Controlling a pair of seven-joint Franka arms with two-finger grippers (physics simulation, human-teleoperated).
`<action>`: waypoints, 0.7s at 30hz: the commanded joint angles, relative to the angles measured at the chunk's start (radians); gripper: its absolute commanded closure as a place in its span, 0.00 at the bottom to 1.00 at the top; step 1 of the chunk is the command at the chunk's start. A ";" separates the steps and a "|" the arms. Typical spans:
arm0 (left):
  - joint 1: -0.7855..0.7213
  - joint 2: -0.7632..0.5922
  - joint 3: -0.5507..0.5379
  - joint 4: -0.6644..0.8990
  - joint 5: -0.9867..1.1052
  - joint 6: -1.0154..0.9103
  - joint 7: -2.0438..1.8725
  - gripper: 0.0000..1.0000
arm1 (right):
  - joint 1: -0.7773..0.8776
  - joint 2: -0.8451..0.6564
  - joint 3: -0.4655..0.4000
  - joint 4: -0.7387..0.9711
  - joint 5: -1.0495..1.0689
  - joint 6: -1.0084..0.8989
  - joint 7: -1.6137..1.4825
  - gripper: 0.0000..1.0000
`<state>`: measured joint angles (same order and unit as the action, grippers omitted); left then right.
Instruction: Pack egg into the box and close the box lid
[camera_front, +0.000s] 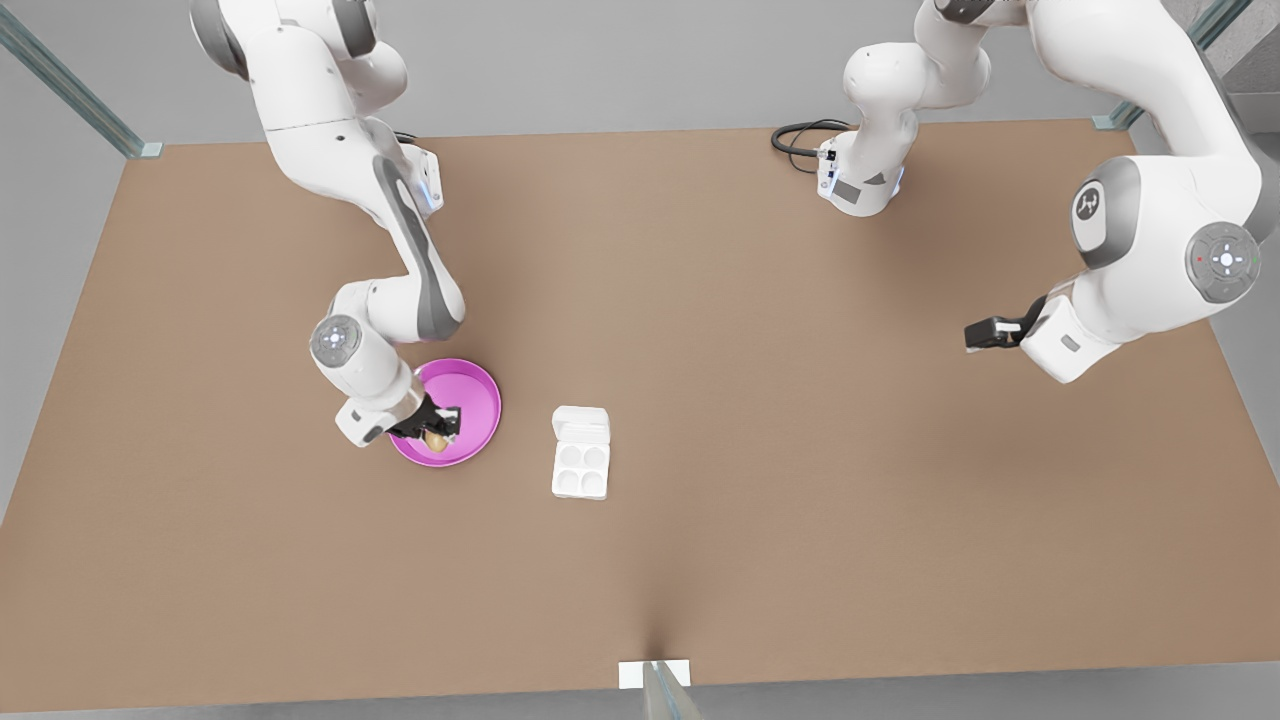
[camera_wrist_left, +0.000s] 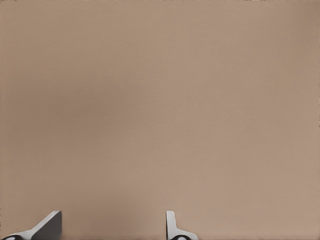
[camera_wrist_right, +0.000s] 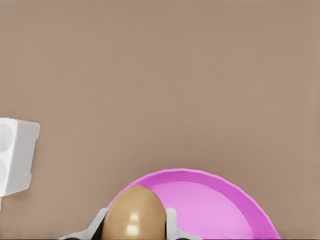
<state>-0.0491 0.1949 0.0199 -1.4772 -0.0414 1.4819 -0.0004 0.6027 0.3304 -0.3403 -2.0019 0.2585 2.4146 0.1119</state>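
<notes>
Over the pink plate (camera_front: 470, 395), right hand (camera_wrist_right: 134, 225) pinches egg (camera_wrist_right: 134, 212).

Table (camera_front: 760, 400): we record one broad, plain tan-brown top. Around it, grey floor (camera_front: 600, 60) on the far side. Pale metal frame struts (camera_front: 70, 90) stand at the far corners; soft, even light.

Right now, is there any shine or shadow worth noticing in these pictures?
Right wrist view: a pale glint on the egg, between the right gripper jaws over the pink plate. Front view: soft arm shadows on the table. Left wrist view: even, flat light.
</notes>
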 joint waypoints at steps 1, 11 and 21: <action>0.000 0.000 0.000 0.000 0.000 0.001 -0.001 0.00 | 0.000 0.004 0.003 0.035 -0.038 -0.038 0.045 0.48; 0.000 0.005 -0.008 -0.005 0.000 -0.003 -0.007 0.00 | 0.058 0.457 0.133 0.808 -0.036 -0.328 0.430 0.45; 0.000 0.032 -0.005 -0.005 0.005 -0.002 -0.001 0.00 | 0.078 0.524 0.144 0.776 -0.108 -0.239 0.442 0.45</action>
<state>-0.0492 0.2271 0.0153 -1.4818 -0.0387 1.4803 -0.0015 0.6811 0.8555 -0.1951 -1.2258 0.1473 2.1914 0.5530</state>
